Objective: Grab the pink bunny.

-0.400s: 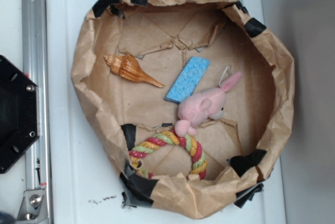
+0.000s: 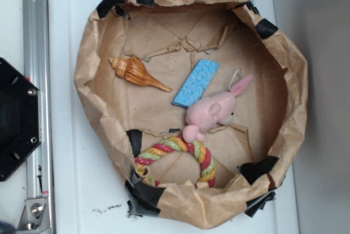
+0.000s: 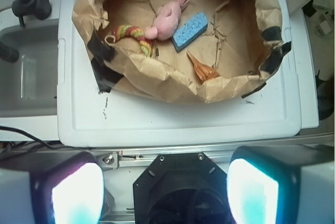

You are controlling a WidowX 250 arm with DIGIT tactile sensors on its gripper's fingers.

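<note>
Four objects lie inside the crumpled paper bowl (image 2: 87, 70), whose raised rim encloses them. The pink bunny (image 2: 210, 111) rests right of centre, touching the rope ring (image 2: 180, 154) and just beside the blue sponge (image 2: 196, 83); the shell (image 2: 136, 72) lies apart. The gripper (image 3: 165, 192), fingers spread apart, hangs outside the rim, well away from the bunny.

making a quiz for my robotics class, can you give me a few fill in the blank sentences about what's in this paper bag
1. The pink bunny lies inside a brown ____ bag.
2. The sponge next to the bunny is ____ in colour.
3. The twisted rope ring touches the bunny's ____ end.
4. The orange object apart from the bunny is a ____.

Missing words: paper; blue; lower; seashell
</note>
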